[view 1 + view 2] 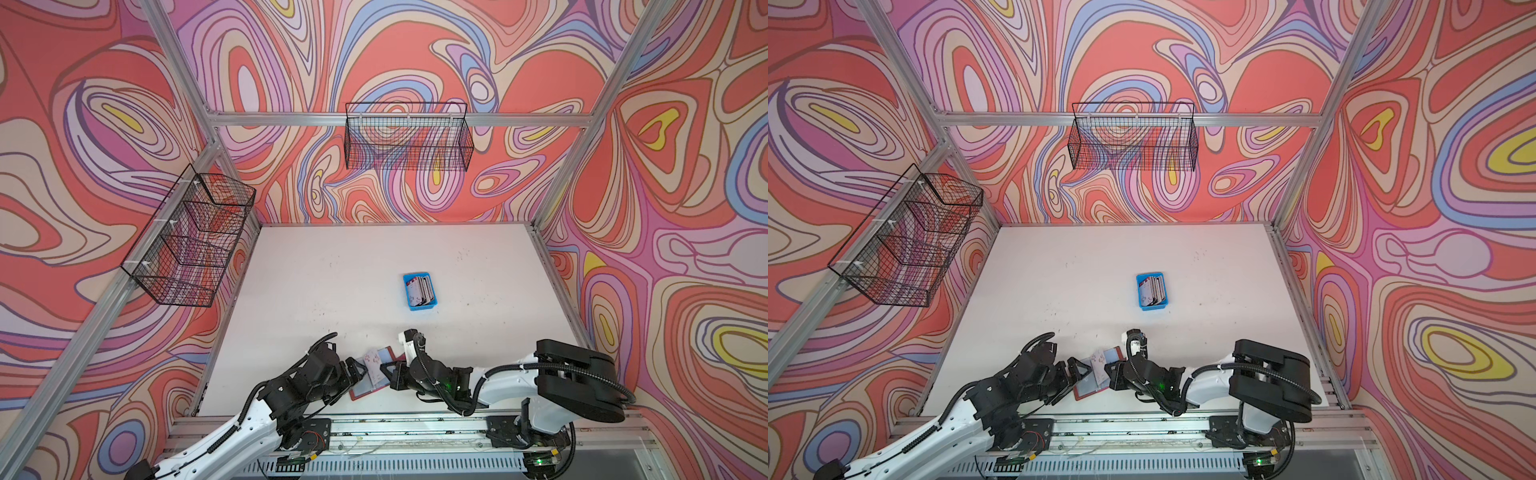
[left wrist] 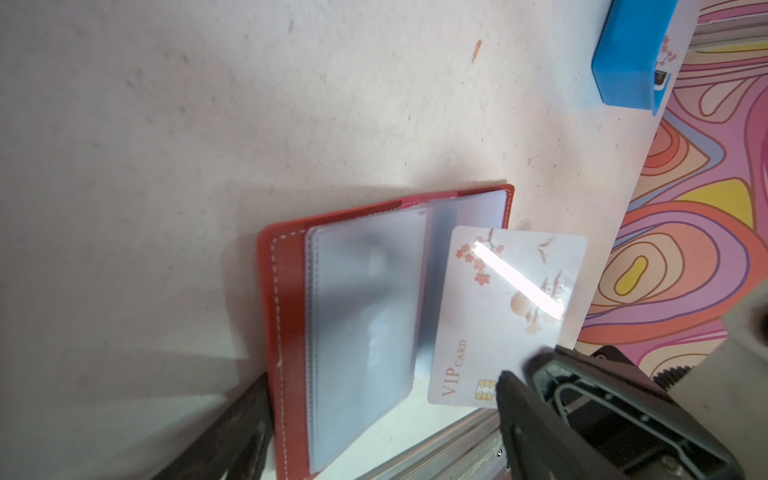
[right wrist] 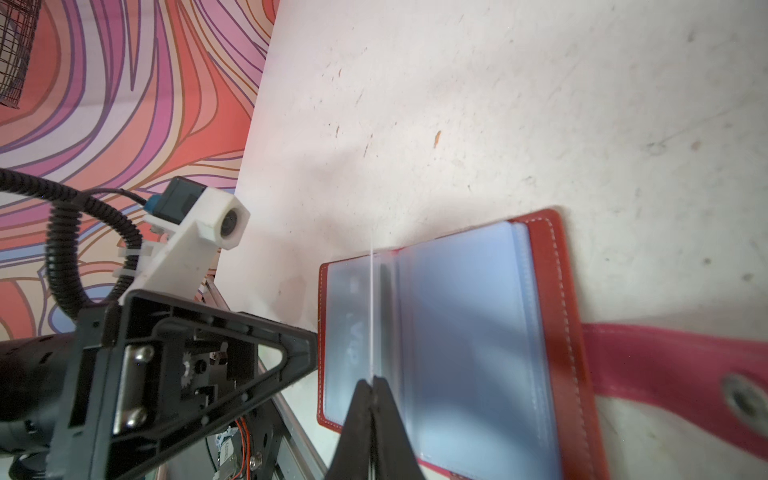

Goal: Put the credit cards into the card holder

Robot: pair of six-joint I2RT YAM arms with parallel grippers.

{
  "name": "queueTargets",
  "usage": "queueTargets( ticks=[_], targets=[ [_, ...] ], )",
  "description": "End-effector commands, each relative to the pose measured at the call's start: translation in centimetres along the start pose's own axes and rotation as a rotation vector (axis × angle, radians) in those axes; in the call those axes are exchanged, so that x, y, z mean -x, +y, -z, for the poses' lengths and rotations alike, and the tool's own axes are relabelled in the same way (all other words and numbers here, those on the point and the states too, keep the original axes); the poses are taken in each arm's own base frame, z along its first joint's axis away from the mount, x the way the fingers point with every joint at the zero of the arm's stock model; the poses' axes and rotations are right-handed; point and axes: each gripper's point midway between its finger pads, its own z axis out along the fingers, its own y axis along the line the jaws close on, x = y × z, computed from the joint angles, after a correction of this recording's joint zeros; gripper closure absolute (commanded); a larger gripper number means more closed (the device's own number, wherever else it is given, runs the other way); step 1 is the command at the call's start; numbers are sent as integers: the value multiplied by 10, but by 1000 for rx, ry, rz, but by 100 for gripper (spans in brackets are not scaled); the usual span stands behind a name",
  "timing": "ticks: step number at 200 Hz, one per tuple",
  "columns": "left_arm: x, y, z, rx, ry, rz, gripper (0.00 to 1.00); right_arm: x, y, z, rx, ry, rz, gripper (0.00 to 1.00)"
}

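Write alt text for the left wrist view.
A white plastic VIP card with pink blossom print is pinched at its chip corner by the black right gripper, over the open red leather-like card holder with clear sleeve pages lying on the white table. A blue plastic tray sits farther off.

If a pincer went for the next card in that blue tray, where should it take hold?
Probably the card's upper edge, coming straight down. The credit cards stand leaning on edge in the blue tray, thin edges up, and the tray's walls block any approach from the sides.
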Motion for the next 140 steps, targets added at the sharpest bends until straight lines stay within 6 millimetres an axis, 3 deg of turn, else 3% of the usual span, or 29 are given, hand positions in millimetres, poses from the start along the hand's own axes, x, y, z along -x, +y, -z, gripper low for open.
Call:
queueTargets(
  ticks=[1, 140],
  targets=[
    [0, 28, -3, 103, -12, 4, 15, -4, 0, -4, -2, 9, -2, 100],
    [0, 29, -2, 109, -14, -2, 15, -22, -2, -25, 36, 68, -38, 100]
  ],
)
